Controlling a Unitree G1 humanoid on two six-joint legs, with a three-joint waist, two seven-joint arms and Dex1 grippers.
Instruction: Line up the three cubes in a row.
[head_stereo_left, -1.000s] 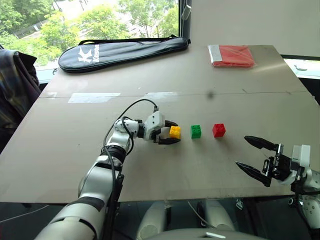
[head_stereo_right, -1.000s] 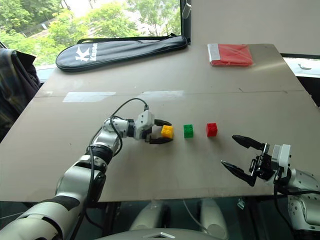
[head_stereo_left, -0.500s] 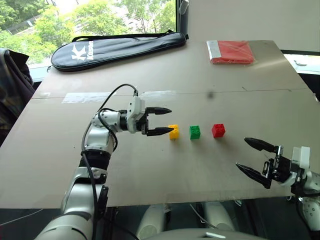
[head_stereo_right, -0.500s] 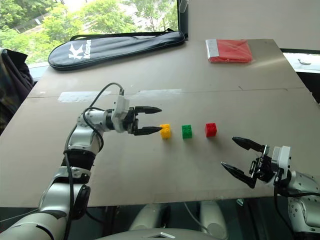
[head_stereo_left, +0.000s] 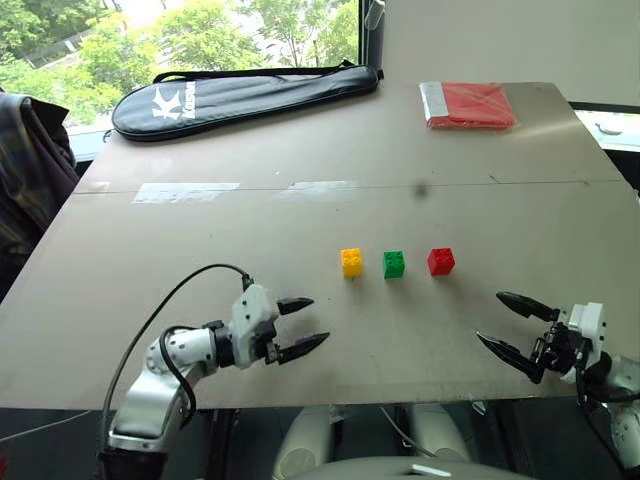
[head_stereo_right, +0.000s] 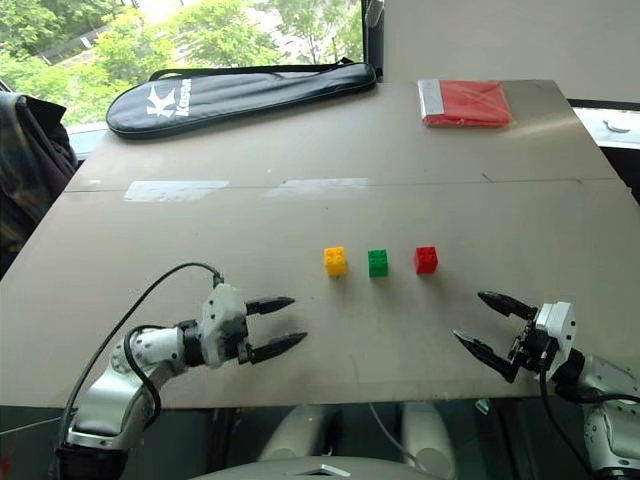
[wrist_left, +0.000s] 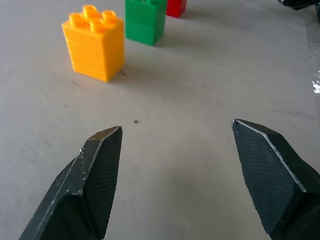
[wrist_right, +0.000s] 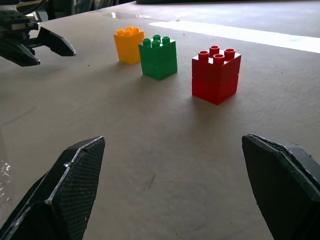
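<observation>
Three studded cubes stand in a left-to-right row on the brown table (head_stereo_left: 150, 250): yellow cube (head_stereo_left: 351, 262), green cube (head_stereo_left: 393, 264), red cube (head_stereo_left: 440, 261), with small gaps between them. My left gripper (head_stereo_left: 304, 323) is open and empty near the front edge, well short of the yellow cube and to its left. At the front right my right gripper (head_stereo_left: 508, 323) hangs open and empty, nearer than the red cube. The left wrist view shows the yellow cube (wrist_left: 94, 42) beyond the open fingers (wrist_left: 97, 165). All three, led by the red cube (wrist_right: 215, 75), appear in the right wrist view.
A black racket bag (head_stereo_left: 240, 95) lies along the far left edge. A flat red packet (head_stereo_left: 468, 105) sits at the far right corner. Dark cloth (head_stereo_left: 30, 170) hangs beside the table's left side. Pale tape strips (head_stereo_left: 185, 192) mark the tabletop.
My left gripper let go of the yellow cube and drew back toward the front edge, staying open. The right gripper sank a little. The yellow cube stays in line with the other two.
</observation>
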